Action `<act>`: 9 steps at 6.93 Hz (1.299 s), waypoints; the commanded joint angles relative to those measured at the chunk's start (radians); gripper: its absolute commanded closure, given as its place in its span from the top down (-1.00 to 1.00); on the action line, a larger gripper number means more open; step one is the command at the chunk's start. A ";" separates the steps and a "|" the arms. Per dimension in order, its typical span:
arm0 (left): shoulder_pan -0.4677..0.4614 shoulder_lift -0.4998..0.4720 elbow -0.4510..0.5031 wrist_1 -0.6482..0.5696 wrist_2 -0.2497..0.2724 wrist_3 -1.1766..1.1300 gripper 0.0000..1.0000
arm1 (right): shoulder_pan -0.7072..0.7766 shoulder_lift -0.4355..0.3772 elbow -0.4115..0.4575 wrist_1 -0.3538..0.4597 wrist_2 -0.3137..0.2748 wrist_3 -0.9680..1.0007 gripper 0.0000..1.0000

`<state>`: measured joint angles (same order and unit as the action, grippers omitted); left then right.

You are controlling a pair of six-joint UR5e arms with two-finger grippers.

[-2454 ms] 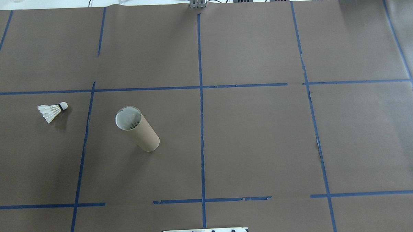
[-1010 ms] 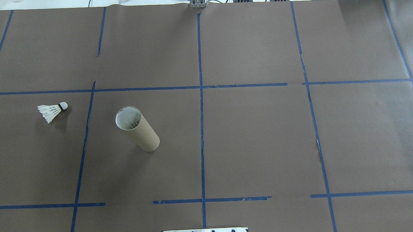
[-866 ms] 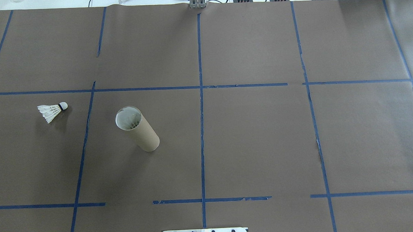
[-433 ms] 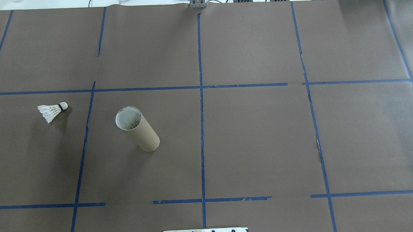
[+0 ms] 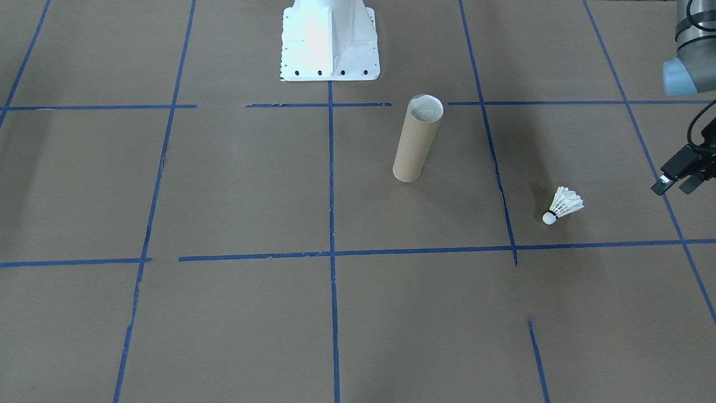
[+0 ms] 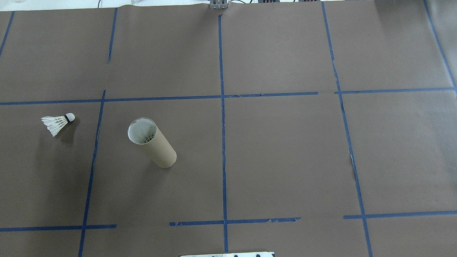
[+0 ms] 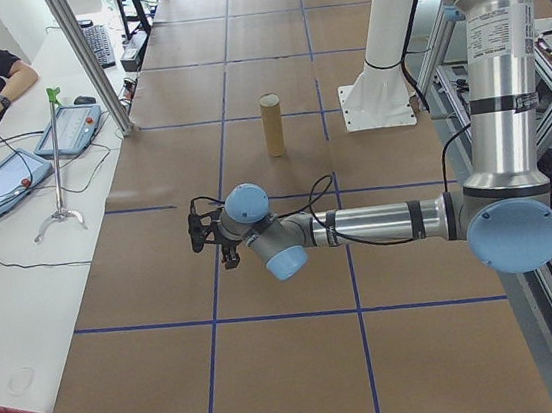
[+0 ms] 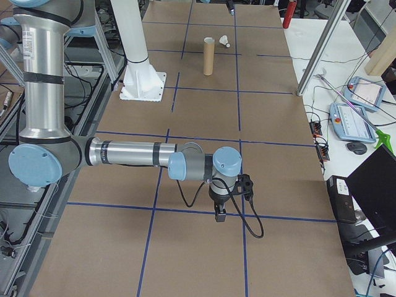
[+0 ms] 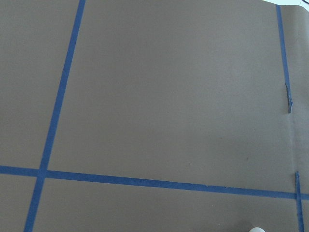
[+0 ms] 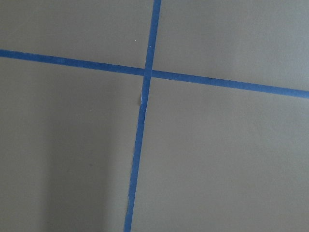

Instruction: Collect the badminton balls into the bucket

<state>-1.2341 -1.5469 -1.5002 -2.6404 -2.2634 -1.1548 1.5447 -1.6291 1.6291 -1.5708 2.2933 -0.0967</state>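
one shuttlecock (image 6: 58, 123) lies on its side, well apart from the upright cardboard tube (image 6: 152, 142). left gripper (image 5: 679, 179) nears; should pinch cork tip. both grippers' state: cannot tell.

silver arm tubes (image 7: 369, 224); pale blue joint caps (image 7: 246, 203); black cables (image 8: 247, 218); white base (image 5: 329, 39)

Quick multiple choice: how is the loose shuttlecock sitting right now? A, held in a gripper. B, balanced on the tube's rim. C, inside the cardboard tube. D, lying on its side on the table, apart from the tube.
D: the shuttlecock lies on its side on the brown paper, clear of the upright tube, and no gripper touches it.
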 commanded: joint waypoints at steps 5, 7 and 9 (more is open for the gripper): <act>0.364 -0.012 0.080 -0.349 0.397 -0.719 0.93 | 0.000 0.000 0.000 0.000 0.000 0.000 1.00; 0.389 -0.022 0.086 -0.357 0.417 -0.746 0.87 | 0.000 0.000 0.000 0.000 0.000 0.000 1.00; 0.389 -0.022 0.084 -0.359 0.413 -0.778 -0.12 | 0.000 0.000 0.000 0.000 0.000 0.000 1.00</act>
<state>-0.8472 -1.5686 -1.4152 -2.9973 -1.8500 -1.9125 1.5447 -1.6291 1.6291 -1.5708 2.2933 -0.0966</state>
